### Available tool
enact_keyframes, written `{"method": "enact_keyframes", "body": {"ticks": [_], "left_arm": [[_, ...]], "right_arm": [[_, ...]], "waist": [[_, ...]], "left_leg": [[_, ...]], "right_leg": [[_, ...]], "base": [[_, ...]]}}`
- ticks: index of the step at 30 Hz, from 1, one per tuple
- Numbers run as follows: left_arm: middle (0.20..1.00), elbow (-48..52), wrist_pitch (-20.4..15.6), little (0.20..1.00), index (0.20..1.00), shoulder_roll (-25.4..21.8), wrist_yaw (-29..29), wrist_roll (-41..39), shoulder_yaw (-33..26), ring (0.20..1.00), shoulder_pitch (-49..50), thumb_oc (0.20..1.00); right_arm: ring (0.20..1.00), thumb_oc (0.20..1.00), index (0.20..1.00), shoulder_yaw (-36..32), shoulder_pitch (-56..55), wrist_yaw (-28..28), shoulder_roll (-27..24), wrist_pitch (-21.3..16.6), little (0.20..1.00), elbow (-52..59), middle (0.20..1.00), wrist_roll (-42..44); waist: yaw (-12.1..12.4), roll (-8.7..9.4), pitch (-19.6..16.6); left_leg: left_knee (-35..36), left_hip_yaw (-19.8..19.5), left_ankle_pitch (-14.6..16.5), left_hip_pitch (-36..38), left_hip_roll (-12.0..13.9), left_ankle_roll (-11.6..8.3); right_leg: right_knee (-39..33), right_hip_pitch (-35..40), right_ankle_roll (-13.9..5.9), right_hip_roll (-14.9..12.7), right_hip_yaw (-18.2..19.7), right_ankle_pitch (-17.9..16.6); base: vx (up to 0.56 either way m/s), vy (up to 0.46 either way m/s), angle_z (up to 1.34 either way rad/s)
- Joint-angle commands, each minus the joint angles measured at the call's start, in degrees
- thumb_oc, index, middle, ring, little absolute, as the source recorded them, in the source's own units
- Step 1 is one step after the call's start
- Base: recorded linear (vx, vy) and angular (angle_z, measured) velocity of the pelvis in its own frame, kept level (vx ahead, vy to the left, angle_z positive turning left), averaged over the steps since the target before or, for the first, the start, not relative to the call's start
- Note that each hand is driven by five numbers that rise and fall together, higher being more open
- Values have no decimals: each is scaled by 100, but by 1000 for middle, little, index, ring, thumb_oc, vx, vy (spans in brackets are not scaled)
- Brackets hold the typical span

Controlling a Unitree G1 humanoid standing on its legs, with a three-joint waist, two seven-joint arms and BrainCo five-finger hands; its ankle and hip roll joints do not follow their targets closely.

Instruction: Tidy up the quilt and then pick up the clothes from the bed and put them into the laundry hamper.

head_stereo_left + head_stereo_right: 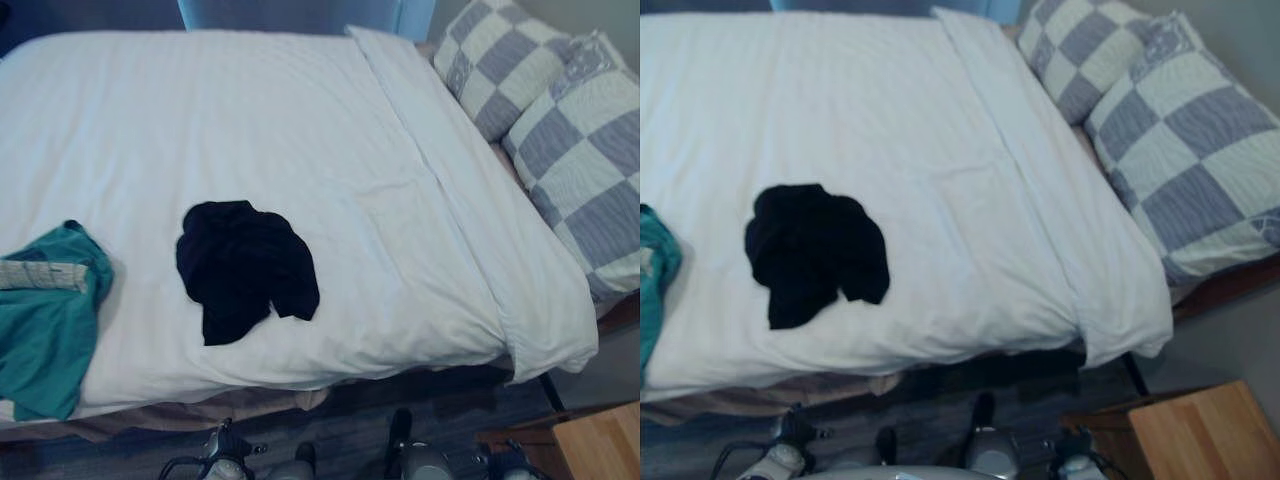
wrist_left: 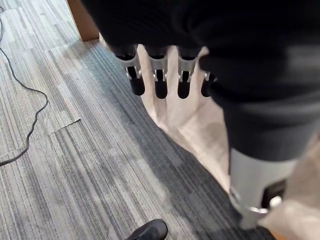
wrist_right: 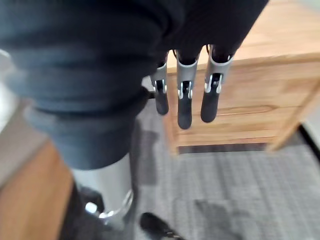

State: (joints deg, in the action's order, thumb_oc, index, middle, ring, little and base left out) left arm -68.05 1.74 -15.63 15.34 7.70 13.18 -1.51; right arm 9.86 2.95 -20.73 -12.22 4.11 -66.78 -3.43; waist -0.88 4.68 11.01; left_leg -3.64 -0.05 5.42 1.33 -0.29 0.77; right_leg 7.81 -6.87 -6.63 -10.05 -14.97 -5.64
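Quilt (image 1: 300,140) flat, black garment (image 1: 245,265) near teal garment (image 1: 45,320), left hand (image 2: 160,75) and right hand (image 3: 185,95) seemingly relaxed, empty.

One white quilt (image 1: 300,180), two garments, black (image 1: 245,265) and teal (image 1: 50,320), two checked pillows (image 1: 590,170).

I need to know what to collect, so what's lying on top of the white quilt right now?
A crumpled black garment lies on the white quilt, and a teal garment drapes over its near edge. Whatever lies beneath them is covered.
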Motion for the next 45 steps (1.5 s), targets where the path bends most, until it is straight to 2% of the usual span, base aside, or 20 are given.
{"method": "enact_keyframes", "body": {"ticks": [1,4,7,8,13,16,17,18,20,21,22,24,27,28,31,33,39,42,43,45], "left_arm": [[1000,-129,-69,1000,1000,3,-35,270,138,1000,3,1000],[1000,31,-147,1000,1000,121,51,-130,20,1000,-38,1000],[1000,137,-163,1000,1000,90,93,-247,-36,1000,-141,1000],[1000,80,-125,1000,1000,70,115,-185,-15,1000,-212,1000],[1000,-194,-147,1000,1000,176,218,-66,149,1000,-305,1000],[1000,-301,-105,1000,1000,196,155,86,267,1000,-437,1000],[1000,-377,-69,1000,1000,127,86,228,288,1000,-399,1000],[1000,-378,-69,1000,1000,125,86,228,288,1000,-401,1000],[1000,-283,-56,1000,1000,67,13,337,287,1000,-371,1000],[1000,-238,-67,1000,1000,47,-45,355,297,1000,-339,1000],[1000,-150,-77,1000,1000,8,-99,411,362,1000,-350,1000],[1000,-167,29,1000,1000,-37,-92,552,412,1000,-320,1000],[1000,-12,-193,1000,1000,206,-113,620,659,1000,-399,1000],[1000,166,-199,1000,1000,297,-78,329,641,1000,-532,1000],[1000,224,-167,1000,1000,340,-90,197,595,1000,-569,1000],[1000,115,-208,1000,1000,421,55,115,619,1000,-459,1000],[1000,-99,-185,1000,1000,618,-14,92,713,1000,-495,1000],[1000,37,-161,1000,1000,496,-30,-27,562,1000,-470,1000],[1000,44,-135,1000,1000,456,-51,-64,425,1000,-387,1000],[1000,-50,-132,1000,1000,451,-85,32,462,1000,-343,1000]], "right_arm": [[1000,1000,1000,94,308,12,-444,-134,1000,209,1000,-227],[1000,1000,1000,307,621,-15,-597,-120,1000,372,1000,-424],[1000,1000,1000,392,673,-44,-565,-88,1000,290,1000,-488],[1000,1000,1000,481,702,-19,-530,-29,1000,259,1000,-566],[1000,1000,1000,461,558,150,-493,-37,1000,233,1000,-634],[1000,1000,1000,286,498,188,-405,-3,1000,194,1000,-574],[1000,1000,1000,346,429,290,-256,74,1000,157,1000,-729],[1000,1000,1000,345,431,290,-254,75,1000,157,1000,-729],[1000,1000,1000,494,496,320,-158,34,1000,202,1000,-801],[1000,1000,1000,650,543,371,-139,-7,1000,235,1000,-922],[1000,1000,1000,853,583,347,-98,-72,1000,293,1000,-1012],[1000,1000,1000,905,507,344,-167,27,1000,256,1000,-1139],[1000,1000,1000,1410,628,419,-216,-113,1000,383,1000,-1285],[1000,1000,1000,1397,794,407,-333,-103,1000,300,1000,-1231],[1000,1000,1000,1368,841,355,-307,-9,1000,250,1000,-1147],[1000,1000,1000,1283,774,315,-246,46,1000,255,1000,-1019],[1000,1000,1000,1054,618,475,-130,69,1000,185,1000,-1134],[1000,1000,1000,1043,648,493,79,114,1000,324,1000,-1074],[1000,1000,1000,1114,718,491,102,65,1000,373,1000,-1068],[1000,1000,1000,1114,689,450,97,26,1000,337,1000,-1050]], "waist": [[28,-100,441],[128,-256,678],[147,-288,606],[159,-316,421],[-30,-499,-2],[-138,-419,-101],[-38,-305,16],[-43,-294,5],[91,-355,100],[58,-357,150],[-39,-337,211],[-132,-392,249],[-37,-220,449],[4,-346,615],[29,-441,547],[-12,-442,335],[-265,-390,-19],[-11,-252,46],[97,-258,74],[29,-235,141]], "left_leg": [[-1140,22,421,-620,-278,-257],[-2668,59,-495,-1333,-225,-1056],[-2108,405,-412,-1340,172,-893],[-1005,492,-303,-1109,533,-697],[567,-496,-877,-464,1751,-998],[635,-363,-673,-388,1536,-1087],[464,12,-394,-227,1339,-943],[460,8,-403,-248,1322,-936],[462,503,-371,-150,1232,-813],[456,514,-408,-175,1113,-748],[504,426,-505,-198,841,-646],[561,407,-503,-109,725,-588],[-1278,300,-216,-1095,-99,-723],[-2166,412,-1001,-1623,135,-1437],[-1385,798,-991,-1383,803,-1175],[-115,272,-954,-737,1444,-896],[217,-542,-229,-124,1180,-1030],[303,5,60,112,956,-802],[408,208,-3,182,809,-657],[423,127,-63,198,642,-570]], "right_leg": [[-101,458,72,257,477,1231],[-420,781,282,255,568,1214],[-666,937,212,182,402,1206],[-751,996,86,52,312,1138],[-805,913,-423,-540,569,917],[-605,788,-585,-922,570,647],[-202,558,-639,-1502,4,-69],[-209,544,-644,-1517,3,-82],[271,402,-420,-1668,-1193,87],[528,326,-324,-1307,-1159,331],[540,227,-328,-302,-564,832],[837,-113,-366,42,-101,912],[-480,772,268,226,271,1202],[-595,891,375,277,312,1330],[-716,1038,288,203,254,1336],[-856,1030,-56,-177,340,1092],[-978,604,-562,-924,645,353],[-757,200,-529,-1328,-498,-53],[-445,118,-377,-1096,-1078,199],[-283,28,-287,-558,-506,435]], "base": [[71,109,36],[-63,175,62],[1,172,33],[86,335,37],[57,735,17],[46,523,-7],[-44,552,-19],[-116,539,-41],[-114,445,-67],[-88,619,-52],[-39,429,-57],[30,310,-28],[-90,323,63],[-191,387,102],[2,331,28],[70,587,-6],[-50,508,-24],[-215,363,-66],[-198,437,-129],[-78,281,-114]]}}
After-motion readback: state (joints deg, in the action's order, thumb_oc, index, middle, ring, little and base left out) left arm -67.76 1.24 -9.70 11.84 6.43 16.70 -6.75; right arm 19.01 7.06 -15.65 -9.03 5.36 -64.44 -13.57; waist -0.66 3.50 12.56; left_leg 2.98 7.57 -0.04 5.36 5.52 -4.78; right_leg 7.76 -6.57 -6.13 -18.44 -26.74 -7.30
